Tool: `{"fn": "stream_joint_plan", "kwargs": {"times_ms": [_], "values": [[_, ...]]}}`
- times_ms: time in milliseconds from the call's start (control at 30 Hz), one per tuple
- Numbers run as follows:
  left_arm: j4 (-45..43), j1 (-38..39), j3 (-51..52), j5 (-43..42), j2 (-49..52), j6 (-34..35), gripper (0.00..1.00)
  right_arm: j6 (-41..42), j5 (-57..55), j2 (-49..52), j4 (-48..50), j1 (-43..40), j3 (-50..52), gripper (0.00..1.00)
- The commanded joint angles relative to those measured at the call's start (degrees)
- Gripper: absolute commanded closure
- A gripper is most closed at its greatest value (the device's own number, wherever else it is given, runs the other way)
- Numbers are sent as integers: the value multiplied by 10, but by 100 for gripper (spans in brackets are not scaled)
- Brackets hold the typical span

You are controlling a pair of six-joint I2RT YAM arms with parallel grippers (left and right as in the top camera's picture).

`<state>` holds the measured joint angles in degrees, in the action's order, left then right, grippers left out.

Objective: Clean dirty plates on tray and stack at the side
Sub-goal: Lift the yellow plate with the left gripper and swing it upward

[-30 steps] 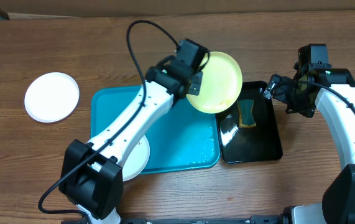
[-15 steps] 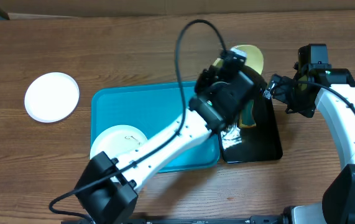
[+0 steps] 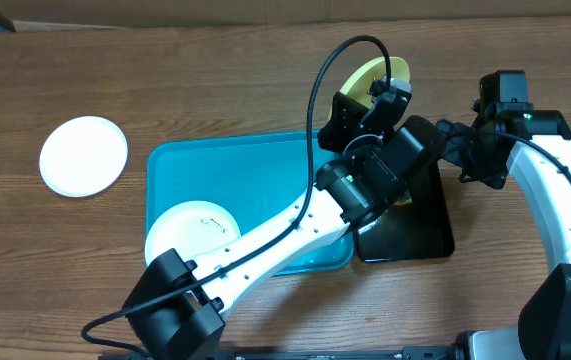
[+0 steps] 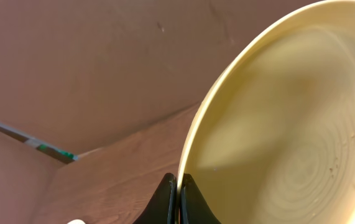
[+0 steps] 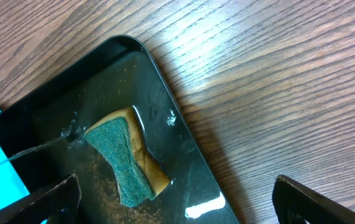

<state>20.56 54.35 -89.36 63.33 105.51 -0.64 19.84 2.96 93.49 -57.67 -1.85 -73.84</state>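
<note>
My left gripper is shut on the rim of the pale yellow-green plate, held tilted up above the far end of the black tray; the plate also shows in the overhead view. One white plate lies on the turquoise tray at its near left. Another white plate lies on the table at the left. My right gripper is open and empty above the black tray's right edge, near the sponge.
The glossy black tray sits right of the turquoise tray and holds a green-and-yellow sponge in wet, speckled residue. My left arm crosses the turquoise tray diagonally. Cardboard edges the table's far side.
My left arm has swung right and farther back with the yellow-green plate, tilting it more on edge and uncovering the white plate on the tray. The right arm has not moved.
</note>
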Motion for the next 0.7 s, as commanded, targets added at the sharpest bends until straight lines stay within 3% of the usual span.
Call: {"fn": "stream_joint_plan", "kwargs": {"times_ms": [0, 133, 233, 367, 467, 667], "values": [[-7, 8, -16, 36, -15, -11, 96, 1, 2, -11, 3, -2, -12, 0], [-21, 7, -16, 73, -15, -10, 96, 1, 2, -11, 3, -2, -12, 0], [-43, 12, -16, 48, -15, 23, 96, 1, 2, -11, 3, -2, -12, 0], [-75, 24, -16, 61, -15, -40, 96, 1, 2, -11, 3, -2, -12, 0], [-87, 23, -16, 26, -15, -48, 96, 1, 2, -11, 3, -2, -12, 0], [-79, 23, -16, 37, -15, -71, 96, 1, 2, -11, 3, -2, -12, 0]]}}
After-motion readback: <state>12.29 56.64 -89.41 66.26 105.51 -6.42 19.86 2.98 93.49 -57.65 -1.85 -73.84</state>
